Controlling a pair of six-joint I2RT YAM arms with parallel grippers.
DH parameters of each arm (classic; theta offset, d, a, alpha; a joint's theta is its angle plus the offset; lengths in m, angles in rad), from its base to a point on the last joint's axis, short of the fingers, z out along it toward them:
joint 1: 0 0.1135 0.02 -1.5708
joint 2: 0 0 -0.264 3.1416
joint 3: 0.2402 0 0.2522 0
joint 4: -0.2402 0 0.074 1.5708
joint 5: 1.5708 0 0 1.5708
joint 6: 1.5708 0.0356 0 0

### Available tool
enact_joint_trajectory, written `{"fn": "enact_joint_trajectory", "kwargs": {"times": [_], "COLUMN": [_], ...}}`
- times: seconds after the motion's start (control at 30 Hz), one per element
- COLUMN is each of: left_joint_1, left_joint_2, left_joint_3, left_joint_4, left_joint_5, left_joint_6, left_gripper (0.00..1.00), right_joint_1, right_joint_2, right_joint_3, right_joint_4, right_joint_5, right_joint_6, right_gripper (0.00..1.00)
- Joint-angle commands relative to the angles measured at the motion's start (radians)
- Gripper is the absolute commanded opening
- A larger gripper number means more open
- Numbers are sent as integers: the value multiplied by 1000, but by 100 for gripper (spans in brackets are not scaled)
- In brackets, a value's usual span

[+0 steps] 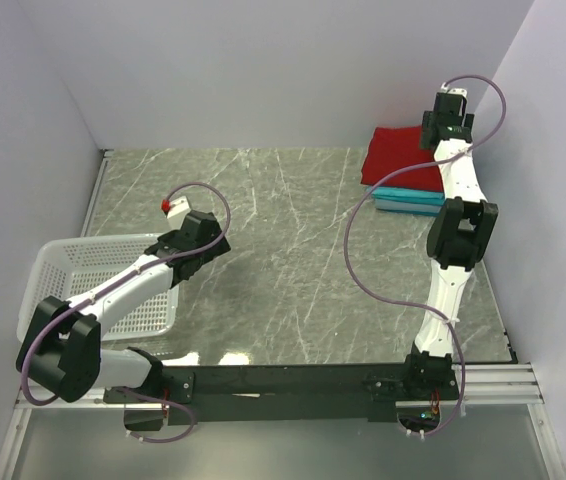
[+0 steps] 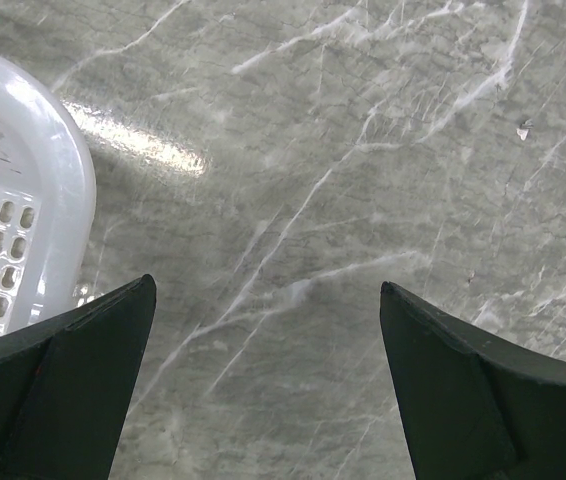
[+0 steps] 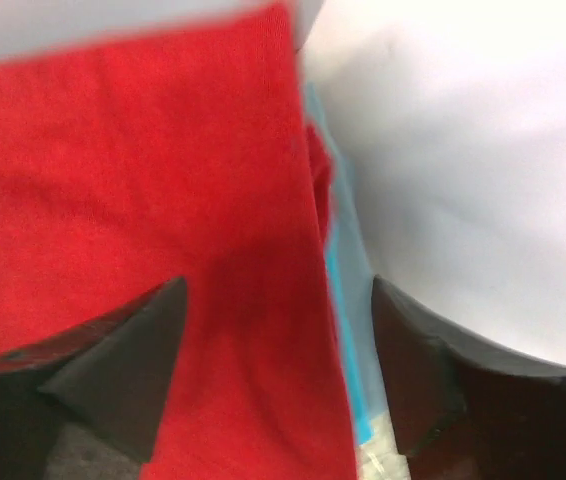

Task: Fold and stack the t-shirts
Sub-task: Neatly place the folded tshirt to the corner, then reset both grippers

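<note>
Two grippers stand wide open and empty: the right gripper [image 3: 278,290] over the red shirt [image 3: 133,170], which tops the turquoise shirt [image 1: 408,195] at the table's [image 1: 293,230] two o'clock, the left gripper [image 2: 268,290] over the marble with the basket [image 2: 58,170] at its nine o'clock.

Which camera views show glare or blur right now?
Left wrist: sharp, with a bright glare streak on the table beside the basket. Right wrist: blurred, the red t-shirt out of focus. Top external: sharp, with two bright glare spots at the table's front edge.
</note>
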Motion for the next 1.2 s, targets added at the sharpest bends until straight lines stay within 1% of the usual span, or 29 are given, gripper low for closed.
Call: {"fn": "enact_joint_trajectory", "kwargs": {"times": [0.0, 0.17, 0.3, 0.37, 0.47, 0.53, 0.63, 0.67, 0.7, 0.73, 0.77, 0.8, 0.83, 0.87, 0.9, 0.93, 0.97, 1.0, 1.03, 1.07, 1.13, 1.17], "left_joint_1": [6, 6, 6, 6, 6, 6, 6, 6, 6, 6, 6, 6, 6, 6, 6, 6, 6, 6, 6, 6, 6, 6], "left_joint_2": [-19, -65, -106, -133, -186, -219, -290, -325, -342, -357, -386, -400, -414, -439, -453, -466, -492, -508, -523, -554, -581, -604], "left_joint_3": [34, 25, 22, 19, 15, 12, 0, -12, -18, -26, -37, -41, -47, -61, -70, -81, -96, -106, -113, -130, -149, -164], "left_joint_4": [-11, 3, 3, 7, 7, 9, 15, 26, 33, 41, 49, 49, 50, 50, 53, 56, 60, 66, 72, 82, 113, 122], "left_joint_5": [-8, -7, -4, -2, -4, -5, 13, 18, 33, 45, 53, 62, 77, 82, 85, 99, 99, 101, 104, 108, 119, 125], "left_joint_6": [5, 9, 12, 11, 9, 14, 8, 8, 6, 6, 6, 3, 2, 0, -5, -9, -11, -11, -8, -2, 11, 9], "left_gripper": [100, 99, 100, 99, 99, 99, 99, 99, 100, 99, 100, 99, 99, 99, 99, 99, 100, 99, 99, 99, 99, 99], "right_joint_1": [-11, -8, 6, 24, 55, 71, 111, 125, 162, 176, 194, 220, 233, 240, 245, 252, 256, 254, 259, 257, 257, 257], "right_joint_2": [-33, -76, -153, -217, -323, -413, -547, -588, -675, -728, -781, -891, -951, -1010, -1124, -1185, -1299, -1359, -1416, -1513, -1604, -1675], "right_joint_3": [-18, -39, -123, -168, -296, -352, -481, -563, -614, -671, -787, -849, -910, -1026, -1085, -1149, -1274, -1338, -1398, -1508, -1605, -1695], "right_joint_4": [66, 63, 91, 109, 161, 180, 204, 219, 236, 258, 300, 321, 337, 353, 362, 376, 403, 417, 428, 454, 480, 509], "right_joint_5": [18, -33, -53, -55, -59, -64, -59, -49, -27, -25, -25, -24, -27, -35, -44, -76, -99, -114, -160, -186, -226, -272], "right_joint_6": [15, 44, 60, 70, 111, 132, 178, 205, 223, 240, 269, 288, 309, 369, 404, 435, 476, 500, 517, 520, 555, 561], "right_gripper": [84, 86, 88, 88, 89, 89, 90, 90, 90, 90, 90, 91, 91, 91, 91, 91, 91, 91, 91, 91, 92, 92]}}
